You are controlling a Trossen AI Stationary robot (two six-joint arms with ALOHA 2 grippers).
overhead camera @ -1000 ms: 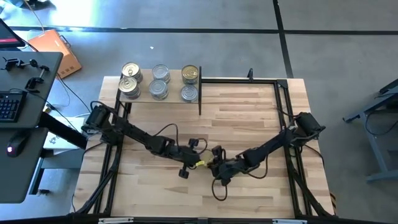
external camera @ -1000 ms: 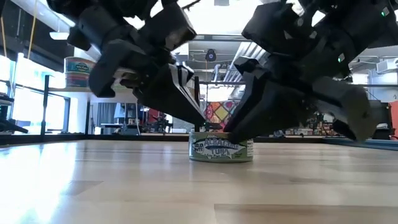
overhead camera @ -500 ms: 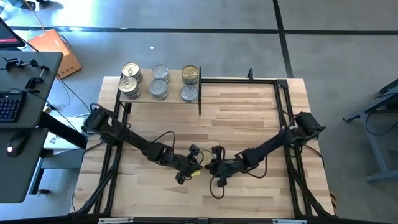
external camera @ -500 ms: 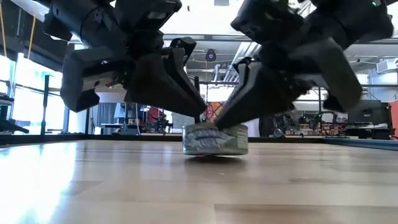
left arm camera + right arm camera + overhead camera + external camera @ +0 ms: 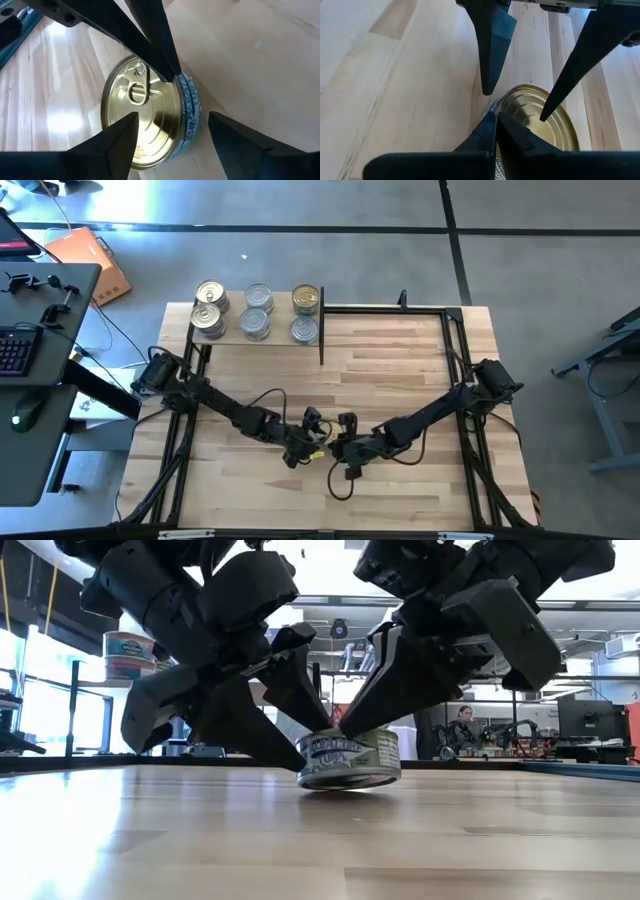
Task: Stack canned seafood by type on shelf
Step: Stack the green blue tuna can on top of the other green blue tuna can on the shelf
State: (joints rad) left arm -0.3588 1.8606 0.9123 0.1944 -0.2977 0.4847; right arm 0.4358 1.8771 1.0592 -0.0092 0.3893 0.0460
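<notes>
Centrally, gold-topped tin between left gripper's spread fingers.

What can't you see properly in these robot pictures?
- High view: the gold-topped tin is hidden under the left gripper and right gripper.
- High view: labels on the shelf tins are too small.
- Right wrist view: the frame's edge and the gripper's fingers cut off the tin.

lab/workshop | concrete floor | desk w/ keyboard | monitors

An orange box lies on the grey floor beside a dark desk carrying a keyboard.
</notes>
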